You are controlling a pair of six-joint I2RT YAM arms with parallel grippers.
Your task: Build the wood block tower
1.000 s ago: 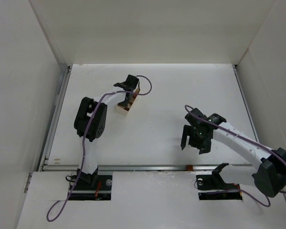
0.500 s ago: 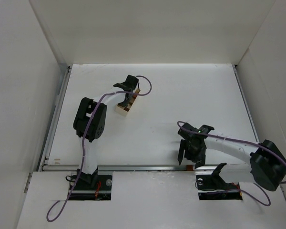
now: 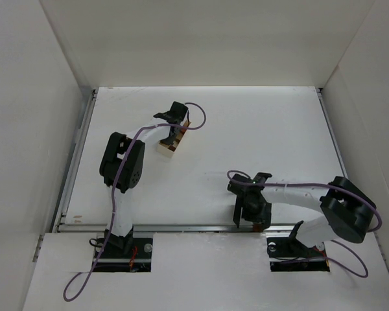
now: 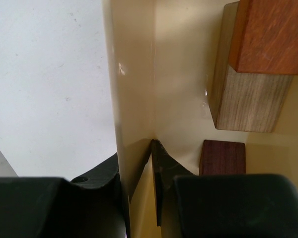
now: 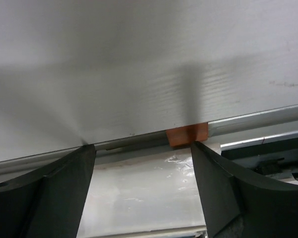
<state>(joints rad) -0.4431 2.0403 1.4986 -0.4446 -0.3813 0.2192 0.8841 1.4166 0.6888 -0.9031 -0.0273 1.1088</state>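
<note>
We grip the tray [image 3: 167, 148] with our left tool [image 3: 175, 129], and our right tool [image 3: 247, 221] hangs released at the near edge of the table [image 3: 259, 129].
In the upper centre-left of the overhead view the left tool is clenched on the pale tray's wall. At the right of its wrist view a reddish-orange block [image 4: 273, 34] overlaps a tan block [image 4: 248, 101], with a dark brown block [image 4: 222, 157] just below, all inside the tray. At lower centre-right the right tool's fingers stand spread, grasping nothing. A small orange block [image 5: 187, 134] sits on the metal rail [image 5: 258, 121], just beside one fingertip.
</note>
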